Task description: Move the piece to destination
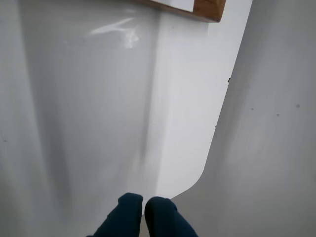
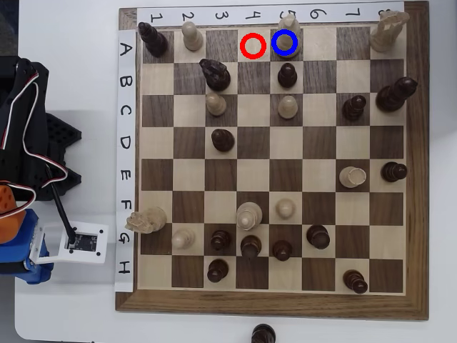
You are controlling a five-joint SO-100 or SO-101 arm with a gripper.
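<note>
Piece [image 2: 288, 28], cream with a small round head, stands on the dark square in row A, column 5. That square is the destination [image 2: 284, 43], marked by the blue ring, and the ring lies over the piece's base. The piece is far from the hand.

In the overhead view the white table [image 2: 71, 78] carries the board [image 2: 418, 179], which fills most of the frame. Numbers run along the board's top edge and letters down its left. The arm [image 2: 28, 128], black with white and red cables, sits on the table left of the board. An orange and blue part of it is at the left edge of the view. The arm's small white camera mount is by the board's left edge.

Dark and cream pieces are scattered across the board. A large cream knight [image 2: 389, 32] stands in the top right corner, and another [image 2: 146, 220] lies at the left edge by row F. A red ring [image 2: 252, 45] marks the light square just left of the destination.

In the wrist view the hand [image 1: 143, 207] shows two dark blue fingertips [image 1: 126, 210] almost touching, with nothing between them. It is above bare white table, and a corner of the board [image 1: 210, 10] is at the top edge.
</note>
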